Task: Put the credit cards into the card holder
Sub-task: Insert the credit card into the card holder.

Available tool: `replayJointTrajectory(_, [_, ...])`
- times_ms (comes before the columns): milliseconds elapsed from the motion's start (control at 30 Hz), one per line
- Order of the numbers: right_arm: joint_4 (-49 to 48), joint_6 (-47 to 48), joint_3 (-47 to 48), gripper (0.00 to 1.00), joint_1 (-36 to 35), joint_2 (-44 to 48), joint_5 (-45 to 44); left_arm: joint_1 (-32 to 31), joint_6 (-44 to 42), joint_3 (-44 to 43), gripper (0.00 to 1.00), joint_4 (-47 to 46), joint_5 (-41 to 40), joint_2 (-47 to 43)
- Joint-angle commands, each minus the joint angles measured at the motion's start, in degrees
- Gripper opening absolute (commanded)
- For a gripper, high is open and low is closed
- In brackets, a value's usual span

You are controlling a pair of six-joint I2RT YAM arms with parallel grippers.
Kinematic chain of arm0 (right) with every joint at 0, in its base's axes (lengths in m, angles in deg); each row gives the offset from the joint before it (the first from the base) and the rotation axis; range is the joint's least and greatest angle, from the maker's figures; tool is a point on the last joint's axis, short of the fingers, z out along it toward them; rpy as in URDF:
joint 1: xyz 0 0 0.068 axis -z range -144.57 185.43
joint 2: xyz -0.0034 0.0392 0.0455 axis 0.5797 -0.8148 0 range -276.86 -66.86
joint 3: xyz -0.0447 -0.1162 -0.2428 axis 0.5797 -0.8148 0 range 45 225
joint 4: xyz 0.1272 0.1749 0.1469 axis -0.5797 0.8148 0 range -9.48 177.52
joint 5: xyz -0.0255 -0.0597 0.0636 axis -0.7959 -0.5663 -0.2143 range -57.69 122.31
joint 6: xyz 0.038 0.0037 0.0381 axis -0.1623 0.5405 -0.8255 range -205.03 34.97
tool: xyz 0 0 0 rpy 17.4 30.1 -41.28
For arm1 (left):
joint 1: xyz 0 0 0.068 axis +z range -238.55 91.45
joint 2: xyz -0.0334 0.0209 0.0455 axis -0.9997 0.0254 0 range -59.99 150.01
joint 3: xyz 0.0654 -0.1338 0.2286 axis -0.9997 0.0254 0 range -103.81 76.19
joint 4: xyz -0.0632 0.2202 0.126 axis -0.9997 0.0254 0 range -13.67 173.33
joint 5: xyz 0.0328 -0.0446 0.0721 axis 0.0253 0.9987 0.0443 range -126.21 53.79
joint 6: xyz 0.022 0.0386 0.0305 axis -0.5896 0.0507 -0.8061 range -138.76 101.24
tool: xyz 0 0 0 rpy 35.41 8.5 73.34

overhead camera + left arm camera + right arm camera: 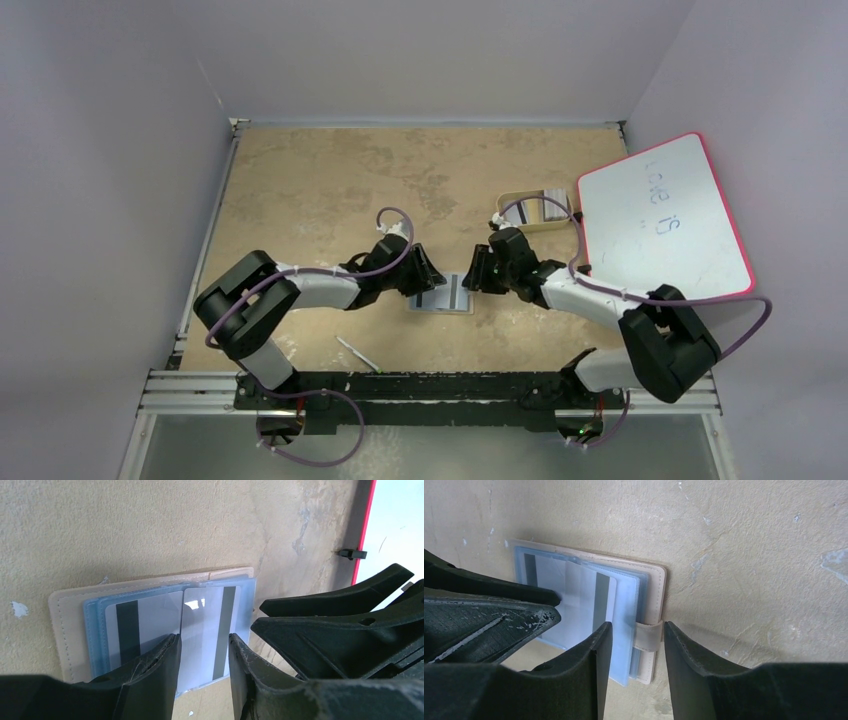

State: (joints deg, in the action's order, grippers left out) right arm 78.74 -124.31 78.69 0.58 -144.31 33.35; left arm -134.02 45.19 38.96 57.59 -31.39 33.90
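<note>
The card holder (445,295) is laid open toward the middle of the near edge of the table (320,180), its long axis stretched between the left gripper (202,641) and the right gripper (637,628), both equally close, their jaws parted and nothing grasped.

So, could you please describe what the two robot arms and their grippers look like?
The left arm and right arm each combine white tubular links with bulky black joint housings, and a thin purple cable loops along each. The left gripper and right gripper have black, tapering, wedge-shaped fingers marked by pale scuffs.
</note>
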Motion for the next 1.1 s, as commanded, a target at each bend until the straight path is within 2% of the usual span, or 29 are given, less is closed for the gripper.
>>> replayJointTrajectory(0, [1.60, 0.57, 1.31, 0.43, -0.09, 1.01, -0.94, -0.29, -1.19, -2.05, 0.40, 2.60, -1.19, -1.42])
replayJointTrajectory(500, [-3.33, -0.83, -1.52, 0.45, -0.04, -1.83, 1.34, -1.68, 0.43, -3.07, 0.40, -1.39, 1.92, 3.83])
replayJointTrajectory(1067, [-6.08, -0.88, -2.13, 0.44, -0.04, -2.27, 1.21, -2.87, 3.38, -4.15, 0.39, -7.94, 3.61, 3.77])
